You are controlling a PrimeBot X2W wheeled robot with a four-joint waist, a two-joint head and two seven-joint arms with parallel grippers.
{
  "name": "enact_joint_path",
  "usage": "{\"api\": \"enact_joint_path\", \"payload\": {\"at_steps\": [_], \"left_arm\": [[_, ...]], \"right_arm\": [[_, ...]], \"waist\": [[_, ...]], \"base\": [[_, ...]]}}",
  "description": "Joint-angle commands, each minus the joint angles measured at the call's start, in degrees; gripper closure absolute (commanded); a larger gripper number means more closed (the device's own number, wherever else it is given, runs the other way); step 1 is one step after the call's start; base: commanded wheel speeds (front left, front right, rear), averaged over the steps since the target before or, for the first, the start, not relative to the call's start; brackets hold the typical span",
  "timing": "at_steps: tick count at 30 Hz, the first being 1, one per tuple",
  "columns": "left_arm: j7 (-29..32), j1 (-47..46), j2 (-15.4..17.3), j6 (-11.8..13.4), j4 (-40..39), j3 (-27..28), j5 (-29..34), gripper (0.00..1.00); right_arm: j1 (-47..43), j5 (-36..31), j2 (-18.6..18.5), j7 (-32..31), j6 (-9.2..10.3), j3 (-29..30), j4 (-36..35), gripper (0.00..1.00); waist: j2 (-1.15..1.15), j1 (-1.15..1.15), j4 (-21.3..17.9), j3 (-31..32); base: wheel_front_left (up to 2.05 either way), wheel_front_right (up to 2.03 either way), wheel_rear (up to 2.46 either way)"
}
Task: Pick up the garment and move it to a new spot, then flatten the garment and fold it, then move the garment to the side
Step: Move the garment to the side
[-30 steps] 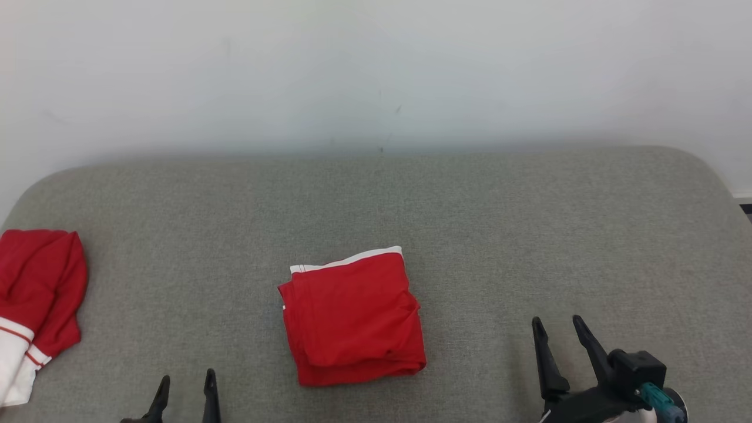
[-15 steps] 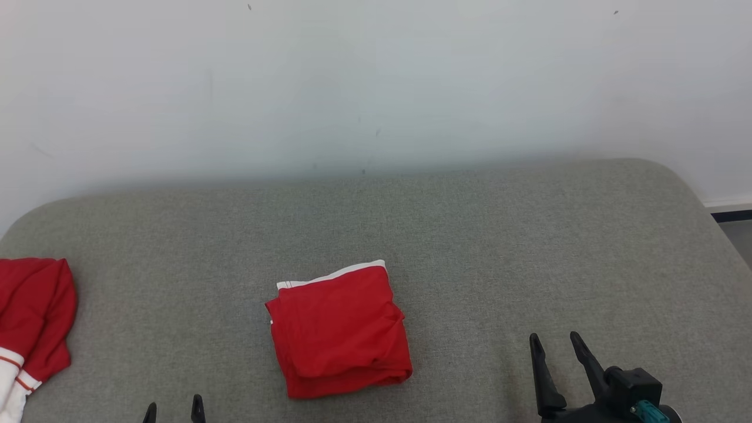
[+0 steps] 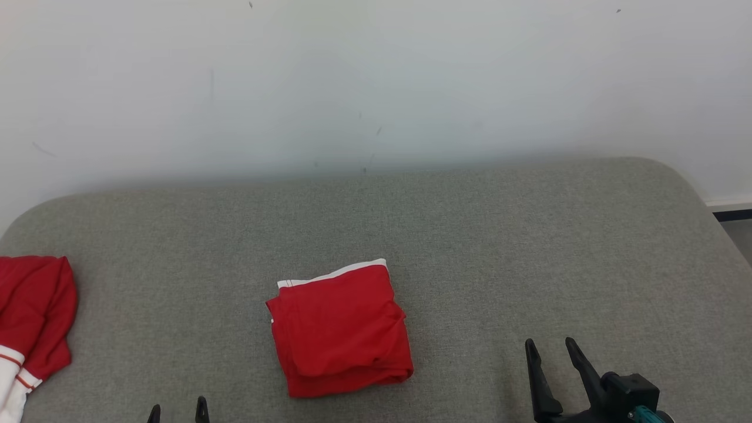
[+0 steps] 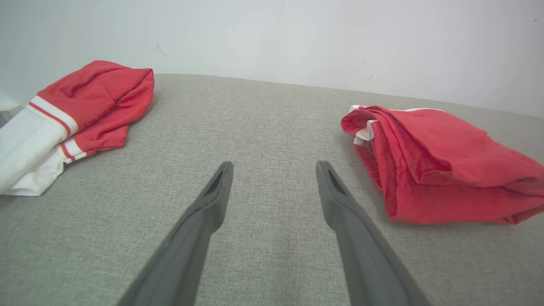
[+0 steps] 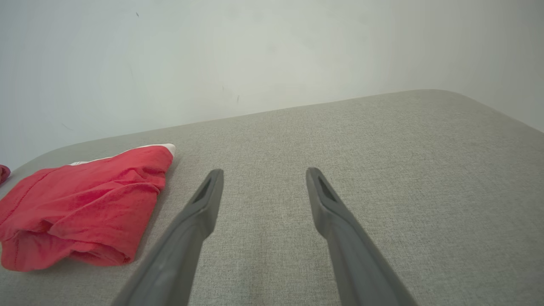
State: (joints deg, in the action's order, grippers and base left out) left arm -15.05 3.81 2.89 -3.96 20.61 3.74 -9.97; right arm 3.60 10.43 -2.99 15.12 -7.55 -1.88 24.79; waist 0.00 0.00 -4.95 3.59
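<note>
Folded garment: lying centre frame on the grey surface.
Left gripper: hovering lower left, fingers apart, holding nothing.
Right gripper: hovering lower right, fingers apart, holding nothing.

The garment was red, with a white band along its far edge; it lay folded into a squarish, slightly rumpled packet; it rested flat near the middle of the grey fabric surface.

The folded garment is plain red with a white far edge. The other garment, at the left, is red with white, red-striped bands. The desk is woven grey.
</note>
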Motion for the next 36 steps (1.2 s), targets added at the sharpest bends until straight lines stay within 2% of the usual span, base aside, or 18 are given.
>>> {"api": "enact_joint_path", "payload": {"at_steps": [1,10,15,18,24,30,36], "left_arm": [[-0.2,0.8,0.0,0.4,-0.3,-0.1,0.3,0.00],[-0.2,0.8,0.0,0.2,-0.6,-1.4,0.5,0.00],[-0.2,0.0,0.0,0.4,-1.1,-2.5,0.3,0.00],[-0.2,-0.1,0.0,0.6,-2.2,-4.0,0.3,0.00],[-0.2,-0.2,0.0,0.8,-2.3,-6.7,0.7,0.00],[-0.2,-1.9,0.0,0.8,-2.2,-7.5,0.9,0.00],[-0.2,-2.4,0.0,1.0,-1.9,-8.2,0.3,0.00]], "right_arm": [[0.0,0.2,0.1,0.0,0.14,-0.1,-0.1,0.00],[0.2,0.6,0.1,0.0,0.14,-0.7,0.2,0.00],[0.9,1.1,0.1,0.0,0.14,-1.9,0.4,0.00],[1.8,3.1,0.1,0.0,0.14,-3.2,1.9,0.00],[6.1,7.7,0.1,0.0,0.14,-6.9,5.3,0.00],[14.6,11.5,0.1,0.0,0.14,-8.9,12.7,0.00],[23.2,14.6,0.0,-1.4,0.14,-10.4,25.4,0.00]], "waist": [[0.00,0.00,0.0,0.0],[0.00,0.00,0.2,-0.4],[0.00,0.00,1.6,-1.4],[0.00,0.00,3.7,-2.5],[0.00,0.00,10.6,-5.0],[0.00,0.00,16.4,-8.3],[0.00,0.00,18.8,-9.5]], "base": [[0.00,0.00,0.00],[0.00,0.00,0.00],[0.00,0.00,0.00],[0.00,0.00,0.00],[0.00,0.00,0.00],[0.00,0.00,0.00],[0.00,0.00,0.00]]}}
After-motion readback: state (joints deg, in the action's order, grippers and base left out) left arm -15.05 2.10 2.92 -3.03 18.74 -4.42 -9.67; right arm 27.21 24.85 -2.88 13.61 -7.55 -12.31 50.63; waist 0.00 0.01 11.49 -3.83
